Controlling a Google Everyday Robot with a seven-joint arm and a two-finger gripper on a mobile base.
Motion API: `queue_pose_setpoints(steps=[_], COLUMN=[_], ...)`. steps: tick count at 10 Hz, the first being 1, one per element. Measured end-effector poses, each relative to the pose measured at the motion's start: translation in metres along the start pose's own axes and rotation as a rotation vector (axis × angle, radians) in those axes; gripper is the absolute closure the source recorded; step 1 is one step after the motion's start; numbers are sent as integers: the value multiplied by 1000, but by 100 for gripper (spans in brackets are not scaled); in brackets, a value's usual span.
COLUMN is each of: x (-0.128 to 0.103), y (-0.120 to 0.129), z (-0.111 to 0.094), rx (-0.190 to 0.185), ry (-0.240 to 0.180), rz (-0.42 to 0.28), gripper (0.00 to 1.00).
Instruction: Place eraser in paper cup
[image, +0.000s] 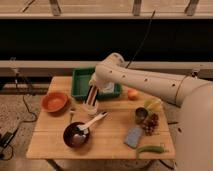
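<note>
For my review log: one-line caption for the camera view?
Gripper holding striped flat eraser upright over small white paper cup on wooden table.
</note>
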Motion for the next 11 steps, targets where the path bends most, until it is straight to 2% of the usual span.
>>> queue_pose_setpoints(steps=[5, 6, 11], x=[-13, -14, -18], y=[3, 3, -3], z=[-3, -4, -11], rx=[10, 13, 29], ry=[38, 45, 69], rz=[-23, -27, -44], gripper=[24, 20, 20])
